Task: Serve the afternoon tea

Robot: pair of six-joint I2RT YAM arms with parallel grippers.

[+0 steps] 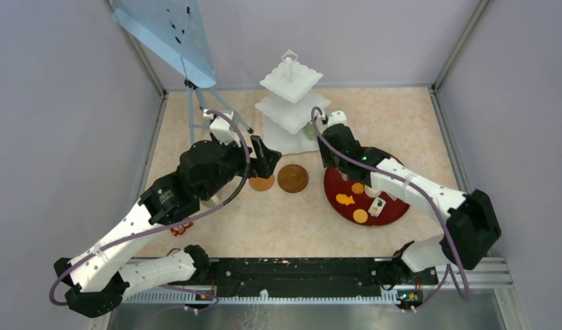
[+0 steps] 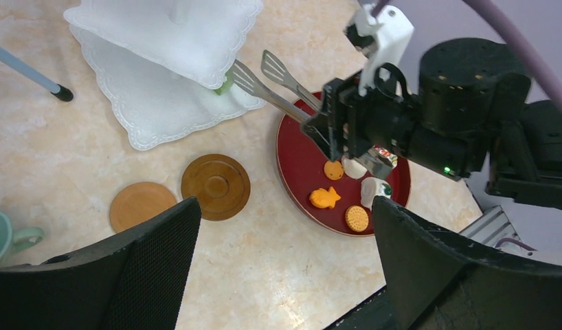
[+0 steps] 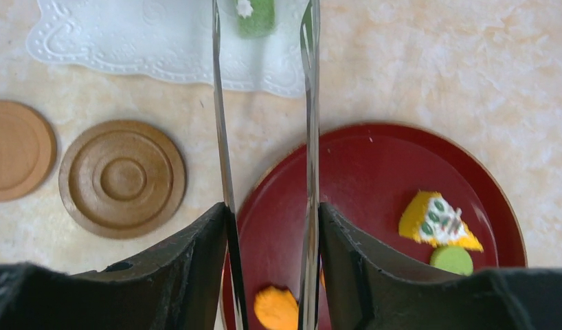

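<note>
Afternoon tea sweets (image 1: 361, 216) lie on the dark-red tray (image 1: 335, 185) at the right of the surface (image 1: 278, 220), an orange fish (image 1: 345, 199) among them. At the far middle stands the white tiered stand (image 1: 290, 103). Just near of it are a dark coaster (image 1: 293, 178) and a light coaster (image 1: 262, 183), and the left gripper (image 1: 266, 165) hangs over the light one.

From the left wrist, the left gripper's two fingers (image 2: 127, 275) stand wide apart with nothing between them. The teal cup (image 2: 3, 237) sits at the left edge, only partly in view. The right gripper (image 2: 331, 134) is over the far part of the tray, clamped on the tongs (image 2: 278, 86). Their tips reach the stand's lowest tier, beside a green sweet (image 2: 225, 86).

From the right wrist, the right gripper's fingers press the tongs' two arms from outside, and the arms stand apart. The green sweet lies on the white tier between the tips; whether they touch it I cannot tell. On the right part of the tray lie a yellow wedge (image 3: 437, 221) and, just near of it, a green round (image 3: 451, 260).
</note>
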